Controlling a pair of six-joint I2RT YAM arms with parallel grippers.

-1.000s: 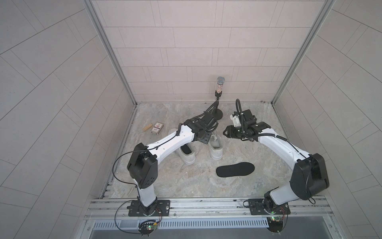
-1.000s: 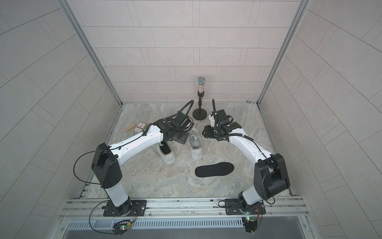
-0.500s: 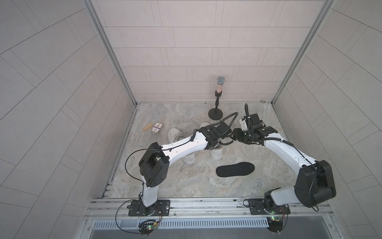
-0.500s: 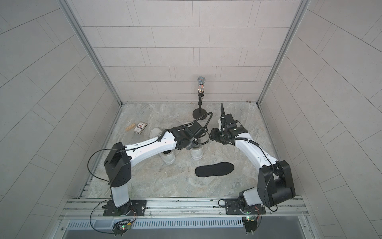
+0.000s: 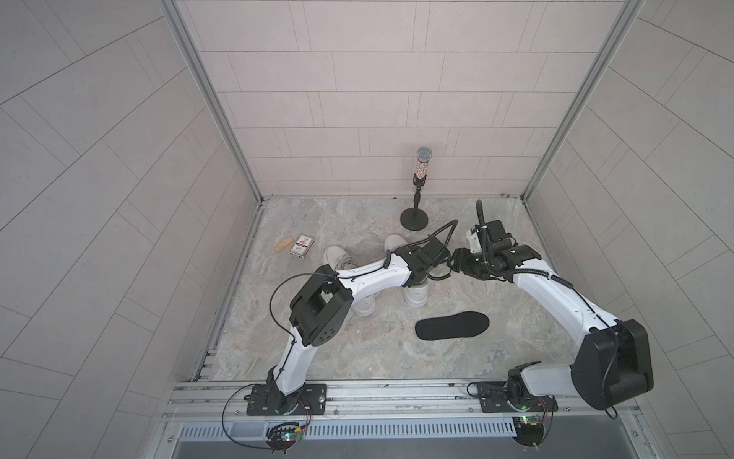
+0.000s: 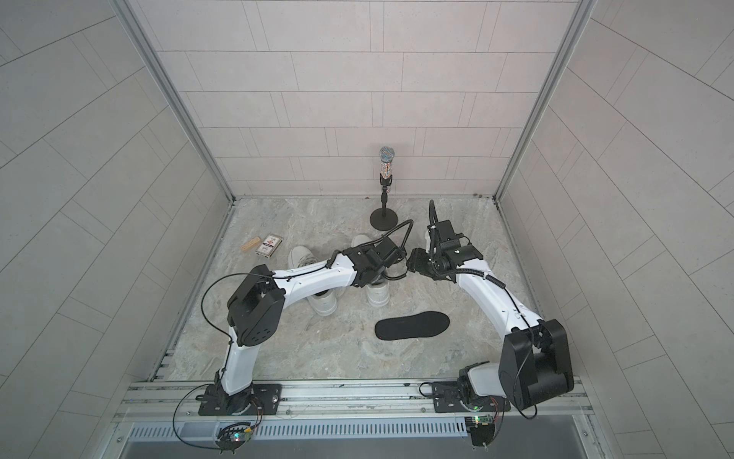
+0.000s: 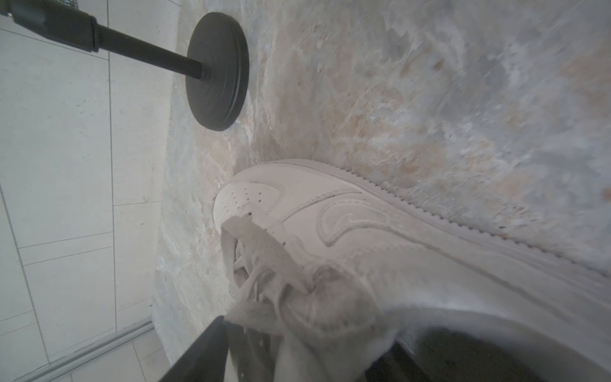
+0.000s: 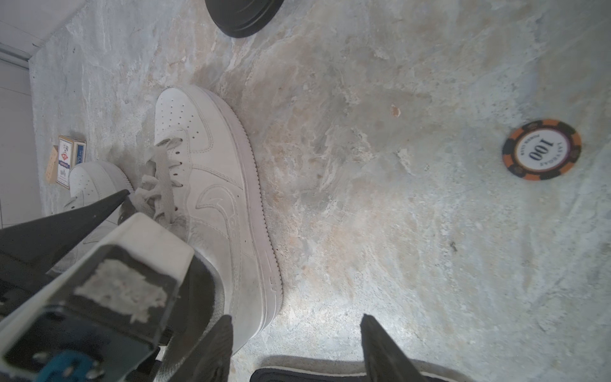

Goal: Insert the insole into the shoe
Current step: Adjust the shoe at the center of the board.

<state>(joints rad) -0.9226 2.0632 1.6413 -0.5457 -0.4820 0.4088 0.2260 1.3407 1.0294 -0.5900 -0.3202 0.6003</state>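
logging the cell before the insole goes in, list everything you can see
shoes: two, white, side by side mid-table
insole: one, black, flat on table, nearer the robot's base
microphone: one, silver head, black stand, by back wall
card box: one, white and blue, left of shoes
wooden block: one, tan, beside card box
poker chip: one, orange and black, on table, right wrist view only
table: one, marbled grey-beige
left fingers: two, black, open, astride a shoe's tongue
right fingers: two, black, open, over bare table beside that shoe
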